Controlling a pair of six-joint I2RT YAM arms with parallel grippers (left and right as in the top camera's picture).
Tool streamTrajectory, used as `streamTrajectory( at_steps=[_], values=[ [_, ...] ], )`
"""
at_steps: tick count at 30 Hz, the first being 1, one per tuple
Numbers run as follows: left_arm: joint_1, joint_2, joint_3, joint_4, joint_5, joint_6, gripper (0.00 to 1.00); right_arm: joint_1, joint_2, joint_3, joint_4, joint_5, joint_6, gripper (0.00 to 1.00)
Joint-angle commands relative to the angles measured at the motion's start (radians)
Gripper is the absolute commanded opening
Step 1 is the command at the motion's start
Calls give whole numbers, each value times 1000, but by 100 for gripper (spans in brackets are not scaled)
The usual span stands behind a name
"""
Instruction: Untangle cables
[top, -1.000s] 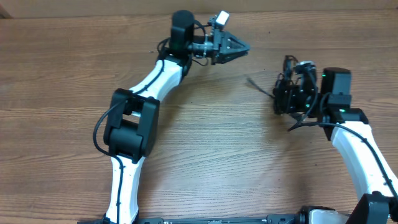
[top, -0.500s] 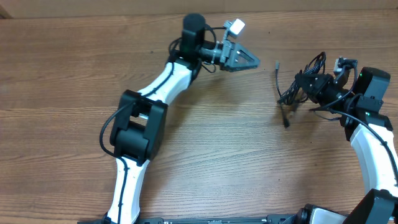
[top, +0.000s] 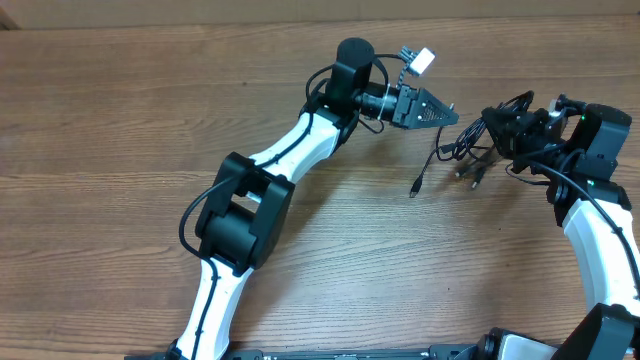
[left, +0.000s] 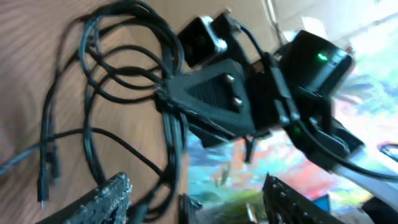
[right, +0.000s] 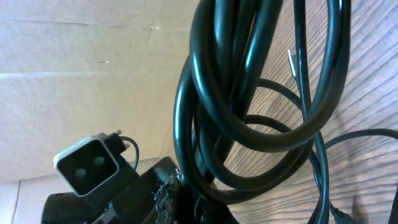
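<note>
Black cables (top: 462, 150) sit bunched at the right gripper (top: 508, 135), whose jaws are clamped on the bundle over the wooden table (top: 330, 280). Loose plug ends dangle above the wood. Just beside the bunch, the left gripper (top: 450, 114) has jaws spread wide, apparently touching nothing, though its wrist view is blurred.

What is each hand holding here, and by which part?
Right hand grips the cables at their bunched loops, plug ends hanging loose. Left hand is open, holding nothing.

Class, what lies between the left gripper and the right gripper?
The cables, bunched in the right gripper and trailing toward the left gripper; the overhead view shows it.
</note>
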Motion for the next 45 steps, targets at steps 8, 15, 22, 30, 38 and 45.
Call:
streamTrajectory(
  at_steps=[8,15,22,30,38,45],
  values=[
    [-63,5,3,-372,-390,332,84,2,-22,14,14,9,33,4],
    [-95,-22,3,-422,-500,405,100,2,-20,14,13,21,18,4],
    [-105,-160,3,-575,-723,558,100,2,-18,14,14,43,18,4],
    [-136,-286,3,-724,-877,655,100,2,-18,14,14,43,18,4],
    [-190,-300,3,-800,-1028,664,100,2,-18,14,14,42,22,4],
    [-225,-300,3,-847,-1193,664,100,2,-18,14,14,5,23,4]
  ],
)
